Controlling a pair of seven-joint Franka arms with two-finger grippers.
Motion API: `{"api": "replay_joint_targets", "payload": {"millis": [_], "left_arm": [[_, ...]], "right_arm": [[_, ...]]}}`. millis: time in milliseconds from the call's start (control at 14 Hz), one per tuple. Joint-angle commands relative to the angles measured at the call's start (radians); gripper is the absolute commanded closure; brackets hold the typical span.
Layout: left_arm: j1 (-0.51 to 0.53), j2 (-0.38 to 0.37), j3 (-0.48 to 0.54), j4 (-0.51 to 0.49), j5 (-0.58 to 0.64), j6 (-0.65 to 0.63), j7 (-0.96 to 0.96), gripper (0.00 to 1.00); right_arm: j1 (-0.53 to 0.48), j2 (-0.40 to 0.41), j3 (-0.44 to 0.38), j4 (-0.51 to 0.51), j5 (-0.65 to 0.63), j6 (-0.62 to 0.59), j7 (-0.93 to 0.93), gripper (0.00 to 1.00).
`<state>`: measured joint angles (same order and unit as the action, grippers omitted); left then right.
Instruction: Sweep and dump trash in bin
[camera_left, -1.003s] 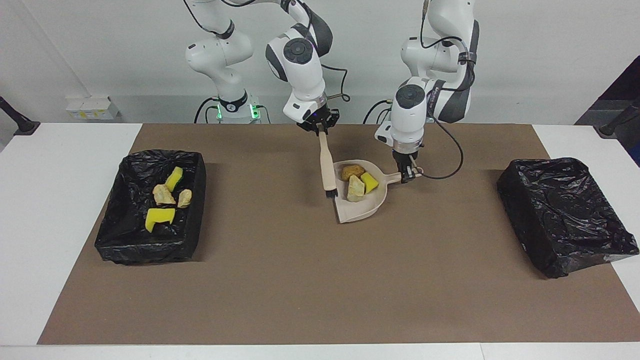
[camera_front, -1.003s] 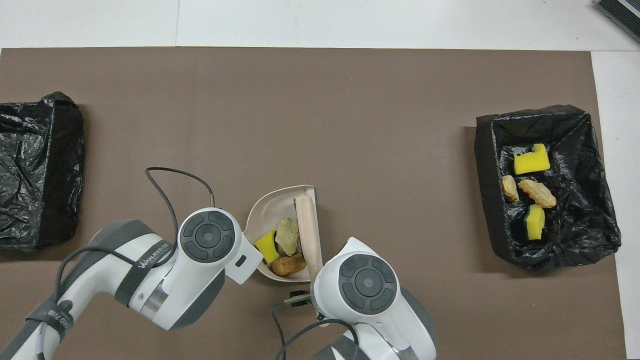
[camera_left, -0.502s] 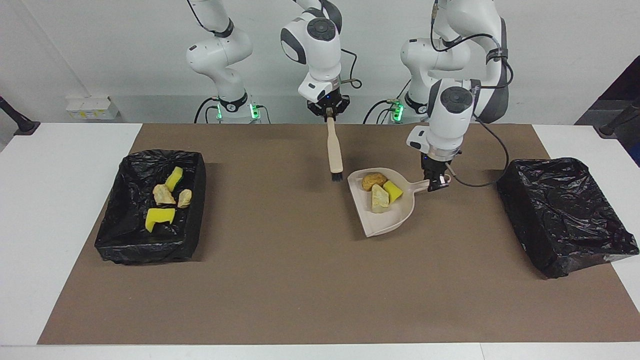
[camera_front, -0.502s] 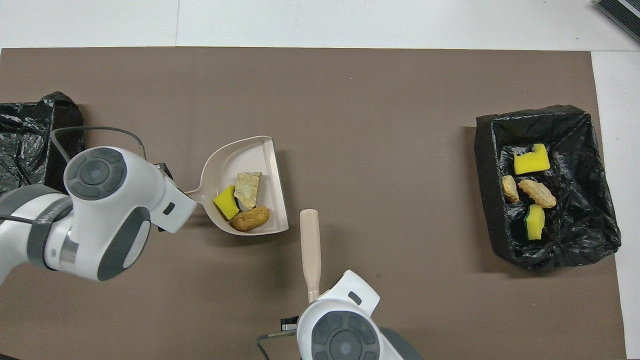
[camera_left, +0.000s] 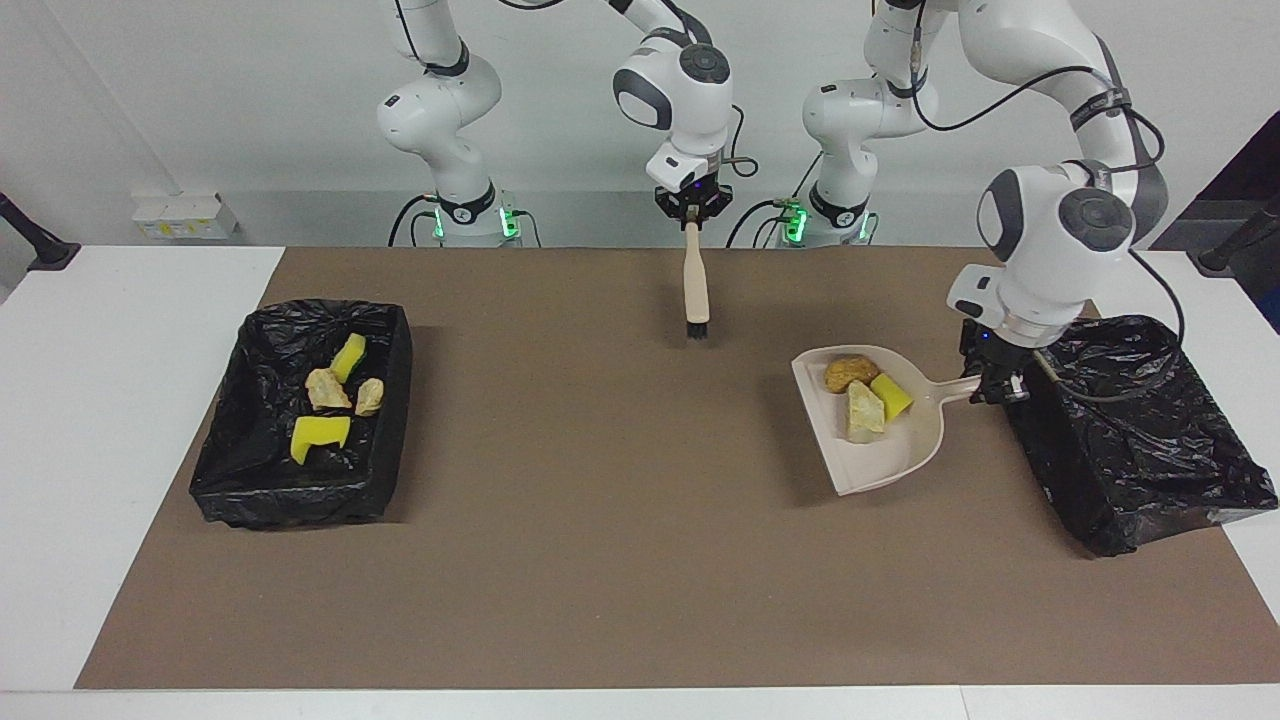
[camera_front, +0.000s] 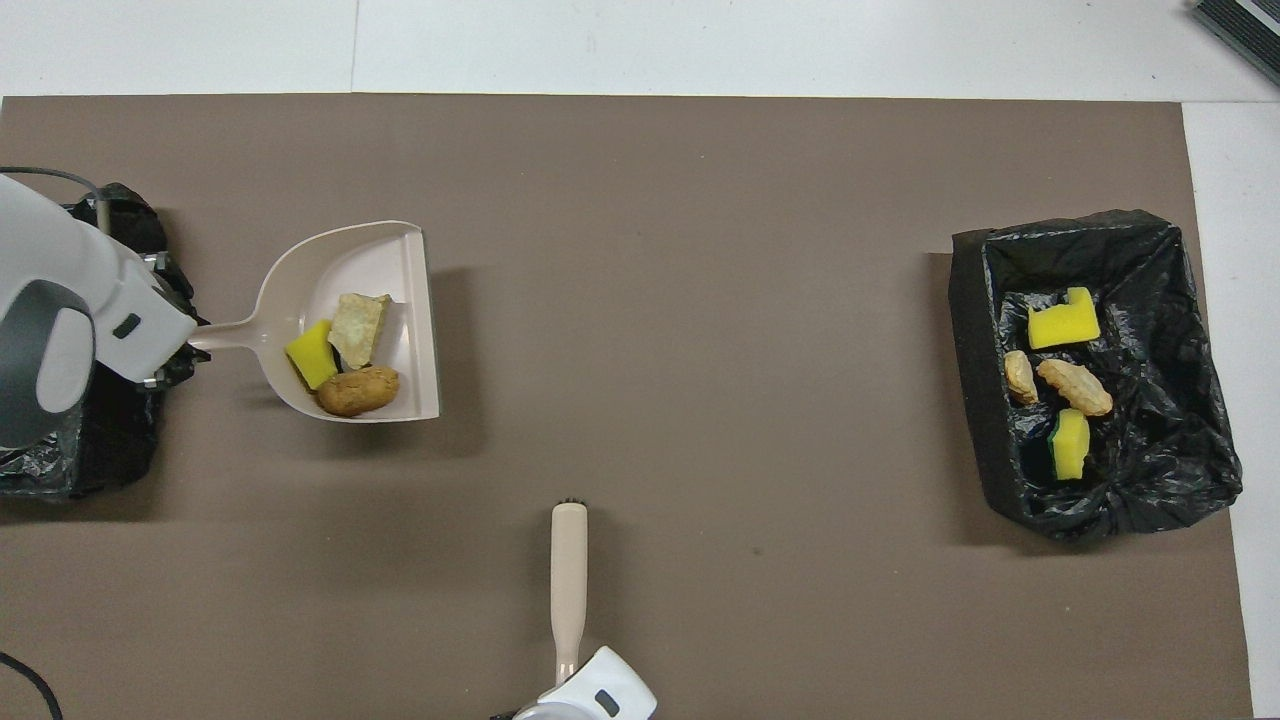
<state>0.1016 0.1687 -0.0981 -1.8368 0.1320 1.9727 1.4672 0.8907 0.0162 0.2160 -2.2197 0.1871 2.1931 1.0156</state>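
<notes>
Left gripper (camera_left: 998, 392) clamped the beige plastic dustpan (camera_left: 890, 455) handle, pan raised beside the black-lined bin (camera_left: 1140, 440), carrying three trash scraps (camera_left: 866, 398). Right gripper (camera_left: 692, 224) gripped the beige brush (camera_left: 696, 290), hanging bristles-down over the brown mat (camera_left: 600, 520).

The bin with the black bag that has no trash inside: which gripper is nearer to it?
Left. The left gripper, holding the dustpan by its handle, is at the edge of that bin. The right gripper holds the brush up over the robot's edge of the table.
</notes>
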Motion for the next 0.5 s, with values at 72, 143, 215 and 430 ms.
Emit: {"api": "replay_joint_targets", "payload": {"millis": [72,143,215,430], "left_arm": [[0.110,0.121,-0.005,0.241,-0.003,-0.127,0.142,1.00],[0.147,0.147,-0.005,0.289,-0.005,-0.152,0.177,1.00],[0.168,0.170,-0.005,0.332,-0.003,-0.166,0.208,1.00],[0.262,0.210,-0.003,0.439,0.038,-0.195,0.310,1.00]], "right_arm": [[0.001,0.041,-0.003,0.017,-0.026,0.039,0.018,1.00],[0.001,0.039,-0.003,0.014,-0.026,0.034,0.018,1.00],[0.001,0.036,-0.003,0.011,-0.026,0.034,0.018,1.00],[-0.006,0.037,-0.003,0.000,-0.026,0.042,-0.005,0.99]]}}
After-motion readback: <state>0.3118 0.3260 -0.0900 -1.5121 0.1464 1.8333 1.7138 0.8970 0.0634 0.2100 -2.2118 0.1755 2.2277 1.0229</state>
